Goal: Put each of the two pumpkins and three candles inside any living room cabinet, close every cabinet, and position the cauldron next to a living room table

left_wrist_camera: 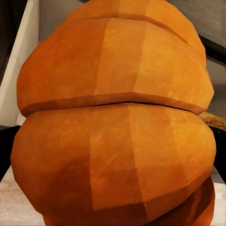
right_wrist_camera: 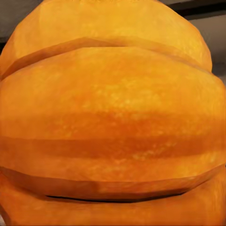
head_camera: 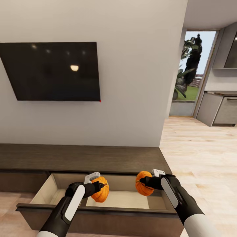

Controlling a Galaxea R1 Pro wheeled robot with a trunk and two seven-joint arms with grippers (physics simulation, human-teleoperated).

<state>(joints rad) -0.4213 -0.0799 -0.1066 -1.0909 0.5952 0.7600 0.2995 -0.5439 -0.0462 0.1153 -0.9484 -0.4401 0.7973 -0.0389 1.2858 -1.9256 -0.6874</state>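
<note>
Over the open cabinet drawer, two claw-held pumpkins.

Cut off by both wrist views' edges: ribbed orange pumpkins. Hidden behind them: fingertips, drawer floor.

the cabinet stands against the wall under the tv, its drawer pulled out toward the robot. above the drawer, the left hand holds one pumpkin, and the right hand holds the other pumpkin to its right.
</note>
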